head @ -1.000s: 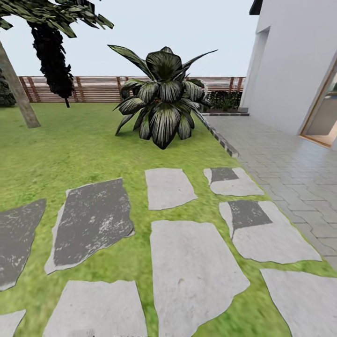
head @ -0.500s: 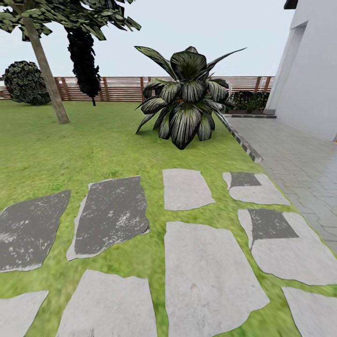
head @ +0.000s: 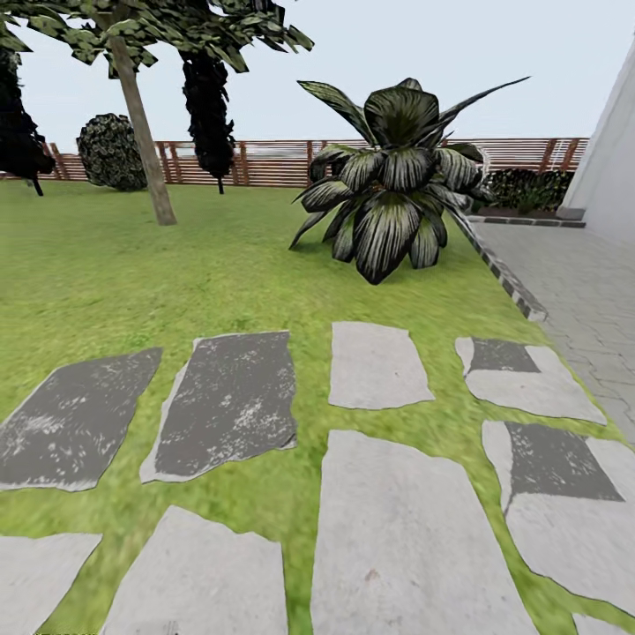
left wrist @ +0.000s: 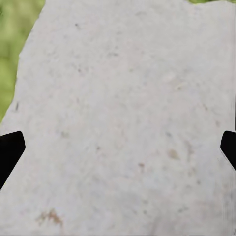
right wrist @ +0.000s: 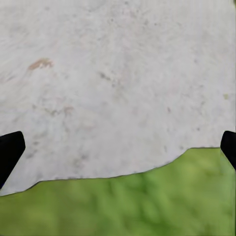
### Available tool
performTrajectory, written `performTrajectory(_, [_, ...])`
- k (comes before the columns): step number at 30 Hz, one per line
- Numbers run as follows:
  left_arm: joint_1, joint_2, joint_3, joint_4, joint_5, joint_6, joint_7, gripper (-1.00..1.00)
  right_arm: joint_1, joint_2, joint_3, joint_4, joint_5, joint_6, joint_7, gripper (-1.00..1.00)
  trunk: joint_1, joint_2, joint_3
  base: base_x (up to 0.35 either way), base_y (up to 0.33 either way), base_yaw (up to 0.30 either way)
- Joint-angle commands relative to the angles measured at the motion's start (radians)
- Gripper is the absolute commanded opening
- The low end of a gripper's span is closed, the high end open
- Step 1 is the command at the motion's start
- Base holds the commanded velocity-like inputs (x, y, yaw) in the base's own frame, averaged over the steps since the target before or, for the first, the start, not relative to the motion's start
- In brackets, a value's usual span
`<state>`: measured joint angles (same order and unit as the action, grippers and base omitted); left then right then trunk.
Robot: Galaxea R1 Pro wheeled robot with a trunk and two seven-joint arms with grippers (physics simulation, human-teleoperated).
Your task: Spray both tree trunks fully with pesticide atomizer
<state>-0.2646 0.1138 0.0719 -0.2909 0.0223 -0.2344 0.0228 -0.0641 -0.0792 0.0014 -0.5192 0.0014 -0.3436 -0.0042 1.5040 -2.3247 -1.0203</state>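
Garden (head: 176, 265) approach, robot in transit. Stepping stones (head: 401, 529) across the near ground, pale slabs in the centre and right, two darker ones (head: 231, 401) at the left. Beyond them open lawn (head: 106, 265) running out to a slatted wooden fence (head: 265, 161). At far left, a slim leaning trunk (head: 141, 132) under dark blocky foliage, possibly one of the trees to be sprayed, though narrow for it. Just right of it a dark narrow conifer (head: 210, 106); farther left a round shrub (head: 110, 152). Centre right, a broad-leaved striped plant (head: 392, 176) at the lawn's edge, with grey paving (head: 582, 282) and a white wall (head: 617, 176) to its right.

Pesticide atomizer nowhere among the grass and slabs on show; its bearing from either hand, and the lie of its long axis, not to be judged from here. Likely somewhere on the lawn outside these views, so a turn or further drive needed before any reach.

Left gripper (left wrist: 118, 147) pointing down over a pale slab (left wrist: 128, 108), dark fingertips (left wrist: 10, 152) at opposite edges of the wrist view, spread wide, nothing between. Right gripper (right wrist: 118, 147) likewise splayed and empty, over a slab's edge (right wrist: 108, 83) where it meets the grass (right wrist: 128, 206). Neither arm nearer to a target not yet found.
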Motion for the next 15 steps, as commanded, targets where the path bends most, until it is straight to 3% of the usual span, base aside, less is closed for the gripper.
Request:
performTrajectory(1, [-0.001, 0.000, 0.002, 0.001, 0.002, -0.003, 0.000, 1.00, 0.000, 0.000, 0.000, 0.001, 0.000, -0.003, 0.000, 1.00, 0.000, 0.000, -0.001, 0.192, -0.224, 0.278])
performTrajectory(6, [-0.001, 0.000, 0.002, 0.001, 0.002, -0.004, 0.000, 1.00, 0.000, 0.000, 0.000, 0.001, 0.000, -0.003, 0.000, 1.00, 0.000, 0.000, -0.001, 0.093, -0.182, 0.278])
performTrajectory(15, [-0.001, 0.000, 0.002, 0.001, 0.002, -0.004, 0.000, 1.00, 0.000, 0.000, 0.000, 0.001, -0.001, -0.003, 0.000, 1.00, 0.000, 0.000, -0.001, 0.006, -0.022, 0.278])
